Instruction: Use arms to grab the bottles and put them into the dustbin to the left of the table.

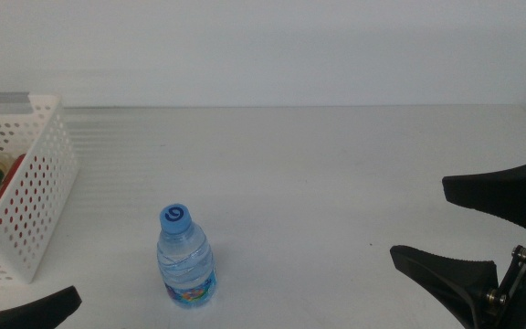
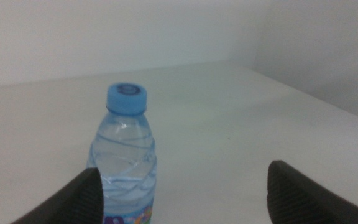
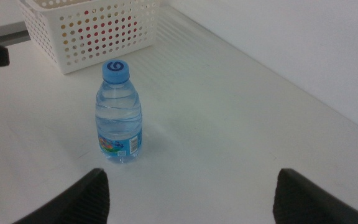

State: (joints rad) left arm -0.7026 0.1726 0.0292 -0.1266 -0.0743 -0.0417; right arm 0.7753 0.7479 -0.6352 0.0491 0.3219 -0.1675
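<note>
Table: a large plain white flat tabletop that carries everything else in view.

Water bottle: a small clear plastic bottle with a blue cap and a blue printed label; it stands upright on the table, toward the near left part of the middle view, apart from the basket and touched by neither gripper. It holds clear liquid almost up to the neck.

Dustbin: a white rectangular plastic basket with round holes through its walls; it sits on the table at the far left, partly cut off by the edge of the middle view, with a grey-looking handle slot at its rim.

Dustbin contents: a pale yellow shape and a red shape show over the rim and through the holes; what exactly they are I cannot tell.

Left gripper: a black two-jawed gripper with wedge-shaped jaws; its jaws are spread wide, and the water bottle stands just ahead of them, close to one jaw but not held.

Right gripper: a black wedge-jawed gripper on a white-and-black wrist; it is raised well above the right side of the table, well apart from the bottle, jaws spread wide and holding nothing.
</note>
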